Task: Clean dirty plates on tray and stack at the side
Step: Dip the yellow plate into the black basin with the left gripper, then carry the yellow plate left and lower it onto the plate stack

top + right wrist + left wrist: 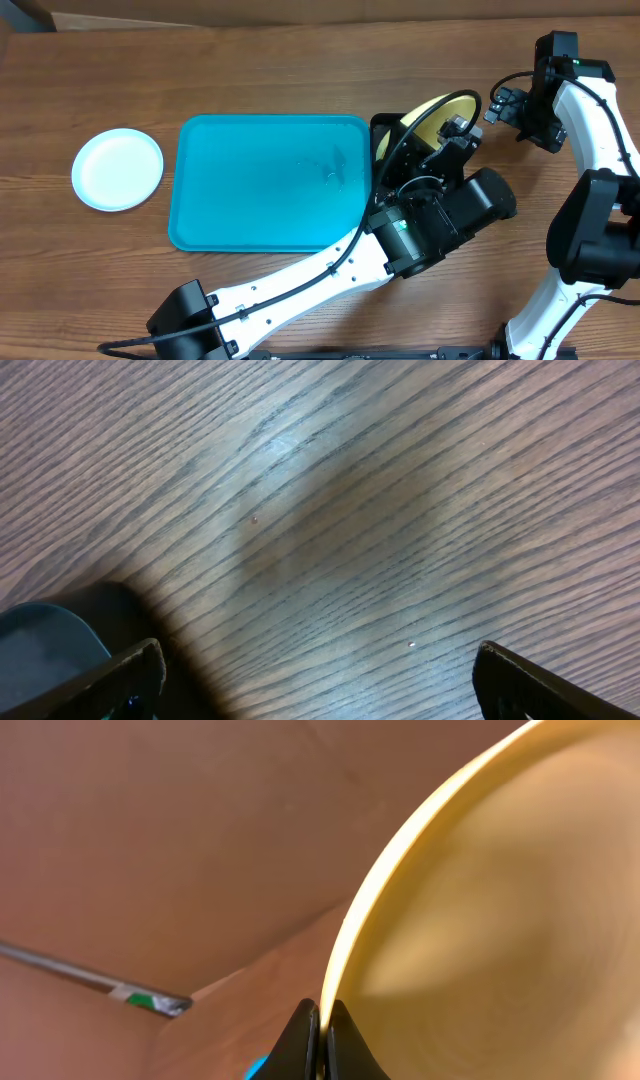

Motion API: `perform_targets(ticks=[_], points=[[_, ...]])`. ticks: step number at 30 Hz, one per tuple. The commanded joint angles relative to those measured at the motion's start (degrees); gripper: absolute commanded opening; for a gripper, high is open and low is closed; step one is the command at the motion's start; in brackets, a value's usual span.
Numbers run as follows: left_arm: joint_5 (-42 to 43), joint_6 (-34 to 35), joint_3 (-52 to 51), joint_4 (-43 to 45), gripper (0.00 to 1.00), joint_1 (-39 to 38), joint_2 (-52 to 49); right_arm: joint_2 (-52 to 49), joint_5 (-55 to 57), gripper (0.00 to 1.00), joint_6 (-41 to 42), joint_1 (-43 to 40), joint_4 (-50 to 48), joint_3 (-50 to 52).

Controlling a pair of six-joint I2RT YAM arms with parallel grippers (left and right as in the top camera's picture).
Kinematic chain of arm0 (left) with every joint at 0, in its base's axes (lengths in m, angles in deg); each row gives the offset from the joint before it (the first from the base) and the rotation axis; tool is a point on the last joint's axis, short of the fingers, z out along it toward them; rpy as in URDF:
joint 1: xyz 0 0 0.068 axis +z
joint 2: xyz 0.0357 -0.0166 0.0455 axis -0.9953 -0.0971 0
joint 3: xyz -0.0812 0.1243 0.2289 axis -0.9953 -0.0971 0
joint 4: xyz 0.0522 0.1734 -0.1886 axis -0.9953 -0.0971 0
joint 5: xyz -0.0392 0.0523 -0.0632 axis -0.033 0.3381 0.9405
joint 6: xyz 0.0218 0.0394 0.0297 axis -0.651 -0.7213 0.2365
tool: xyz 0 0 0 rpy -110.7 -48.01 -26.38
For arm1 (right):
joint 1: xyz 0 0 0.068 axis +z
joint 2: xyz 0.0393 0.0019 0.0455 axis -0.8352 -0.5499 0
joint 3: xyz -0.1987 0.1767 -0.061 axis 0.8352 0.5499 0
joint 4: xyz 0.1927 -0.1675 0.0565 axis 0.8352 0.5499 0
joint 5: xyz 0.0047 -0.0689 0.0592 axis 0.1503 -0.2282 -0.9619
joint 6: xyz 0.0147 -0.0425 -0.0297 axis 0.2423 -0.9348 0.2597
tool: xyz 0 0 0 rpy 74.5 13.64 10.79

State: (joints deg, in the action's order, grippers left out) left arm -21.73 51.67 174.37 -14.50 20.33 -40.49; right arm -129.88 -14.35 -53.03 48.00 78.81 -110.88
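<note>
Close up at the left wrist camera: left gripper pressed tight on the rim of the yellow plate, fingertips pinching the edge with no gap showing. From overhead, same plate held off the table and tilted up on edge, over the small black tray, just past the right end of the blue tray. Blue tray flat on the wooden table, faint marks near its right side. Further left, white plate lying flat on the table, beside the blue tray's left rim but not touching it. Smears on either plate too small to make out. Far right and toward the back, right gripper spread wide above the wood, fingers around no object, near the yellow plate but apart from it. Dark rounded shape at the lower left of the right wrist view, too cut off to name
</note>
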Motion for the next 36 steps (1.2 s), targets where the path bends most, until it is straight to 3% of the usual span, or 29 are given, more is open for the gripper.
perform_targets(ticks=[1,8,19,28,36], points=[[10.2,6.8,1.3,-3.6,0.04,1.4,1.3,0.8,0.0,1.00,0.2,-0.1,-0.4,-1.4],[39.9,22.3,1.2,-12.8,0.04,13.6,1.3,0.8,0.0,1.00,0.2,-0.1,-0.4,-1.4],[82.3,24.9,1.0,-18.6,0.04,47.7,1.3,0.8,0.0,1.00,0.2,-0.1,-0.4,-1.4],[86.0,24.8,1.0,-30.2,0.04,77.2,1.3,0.8,0.0,1.00,0.2,-0.1,-0.4,-1.4],[82.0,24.8,1.0,-32.0,0.04,98.8,1.3,0.8,0.0,1.00,0.2,-0.1,-0.4,-1.4]])
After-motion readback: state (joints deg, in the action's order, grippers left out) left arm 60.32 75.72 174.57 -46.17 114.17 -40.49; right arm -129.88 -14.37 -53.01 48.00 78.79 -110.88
